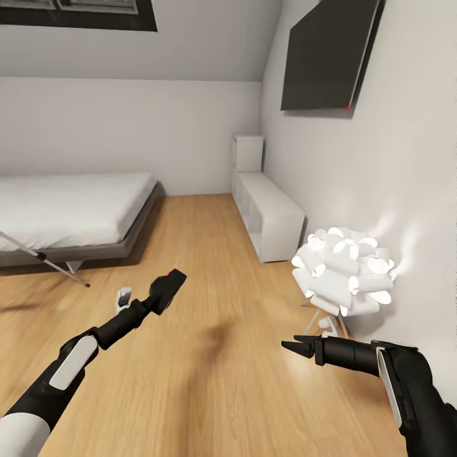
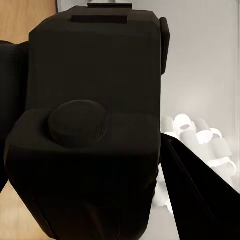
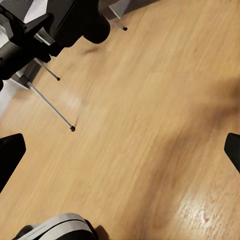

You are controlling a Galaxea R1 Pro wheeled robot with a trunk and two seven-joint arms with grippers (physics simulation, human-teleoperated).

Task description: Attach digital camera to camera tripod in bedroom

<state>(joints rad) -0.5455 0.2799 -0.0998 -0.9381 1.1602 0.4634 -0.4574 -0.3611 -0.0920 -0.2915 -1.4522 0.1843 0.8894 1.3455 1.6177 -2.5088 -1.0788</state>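
Head view: the left gripper point(image 1: 160, 297) has its jaws closed on the digital camera point(image 1: 167, 289), held out over the wood floor point(image 1: 222, 355) with the red button up. The right gripper point(image 1: 296, 346) hangs free near the white petal lamp point(image 1: 346, 270); how far its jaws are parted I cannot tell here. One leg of the camera tripod point(image 1: 44, 257) slants across the front of the bed point(image 1: 70, 212). The white shelf unit point(image 1: 270, 219) along the wall has open compartments that look empty.

Left wrist view: the digital camera point(image 2: 92, 130) sits right against the lens, a round dial facing out. It looks rigid, light and smooth-sided, so a hold across the flat body seems safest.

Right wrist view: the right jaws stand wide apart, holding nothing, and thin tripod legs point(image 3: 52, 107) stand on the floor point(image 3: 150, 125)
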